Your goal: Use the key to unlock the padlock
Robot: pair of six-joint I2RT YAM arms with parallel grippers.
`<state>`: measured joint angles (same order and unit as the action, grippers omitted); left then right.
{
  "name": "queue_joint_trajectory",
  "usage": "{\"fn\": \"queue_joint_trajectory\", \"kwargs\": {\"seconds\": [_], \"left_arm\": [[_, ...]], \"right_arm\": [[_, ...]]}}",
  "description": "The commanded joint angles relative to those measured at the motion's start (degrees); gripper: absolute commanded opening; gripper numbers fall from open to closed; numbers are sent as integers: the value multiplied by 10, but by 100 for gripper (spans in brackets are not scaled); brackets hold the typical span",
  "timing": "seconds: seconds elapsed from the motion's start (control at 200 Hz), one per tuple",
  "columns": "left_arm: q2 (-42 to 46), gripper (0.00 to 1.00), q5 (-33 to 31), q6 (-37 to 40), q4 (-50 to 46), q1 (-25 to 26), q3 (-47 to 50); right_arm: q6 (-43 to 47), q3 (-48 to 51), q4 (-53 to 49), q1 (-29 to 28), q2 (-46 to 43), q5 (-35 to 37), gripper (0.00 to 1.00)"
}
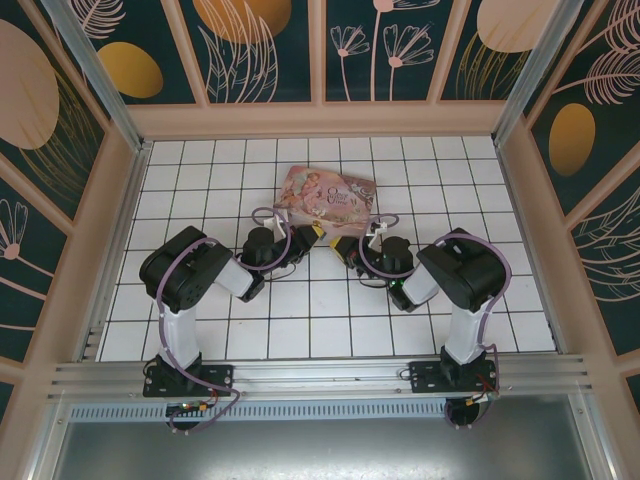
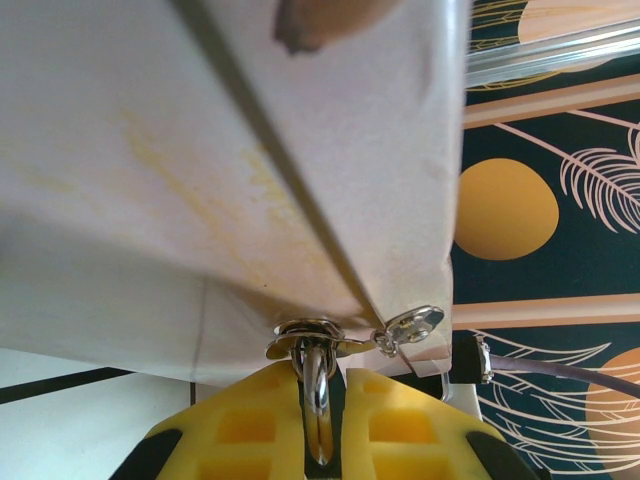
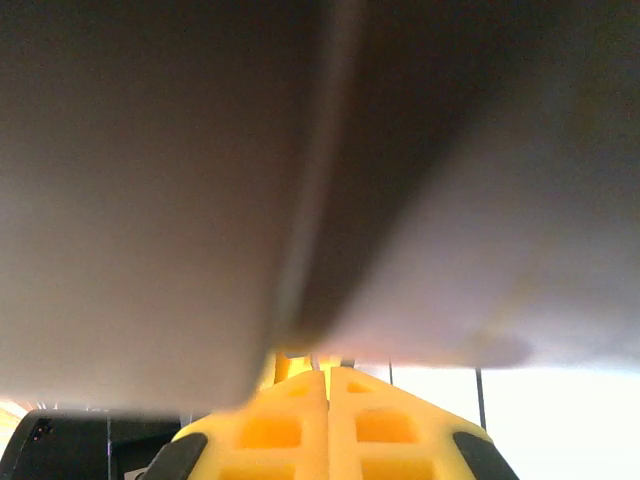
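Pinching narrowly with the left gripper [image 2: 325, 380] the thin silvery shackle of the padlock [image 2: 316, 405], hiding its body between the yellow fingers [image 2: 250, 430]. Hanging from a silvery clasp [image 2: 305, 333] on the lower edge of the pink tin box [image 2: 200, 150], just beside a small shiny round piece [image 2: 416, 322]. Pressing the right gripper [image 3: 327, 378] completely together, close under the box wall; not being able to tell about the key between those fingers. Meeting with both arms at the near side of the box, on the white tiled floor [image 1: 300, 320]
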<state>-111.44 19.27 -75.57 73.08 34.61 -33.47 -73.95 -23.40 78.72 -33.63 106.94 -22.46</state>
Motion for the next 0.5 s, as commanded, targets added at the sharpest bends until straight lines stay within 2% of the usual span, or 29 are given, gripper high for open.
{"fn": "queue_joint_trajectory", "kwargs": {"seconds": [0.0,0.495], "left_arm": [[20,0,9,-2,48,0,-4],[25,0,12,3,43,2,-4]], "right_arm": [[-2,-13,34,2,4,0,0],[-2,-28,25,2,4,-4,0]]}}
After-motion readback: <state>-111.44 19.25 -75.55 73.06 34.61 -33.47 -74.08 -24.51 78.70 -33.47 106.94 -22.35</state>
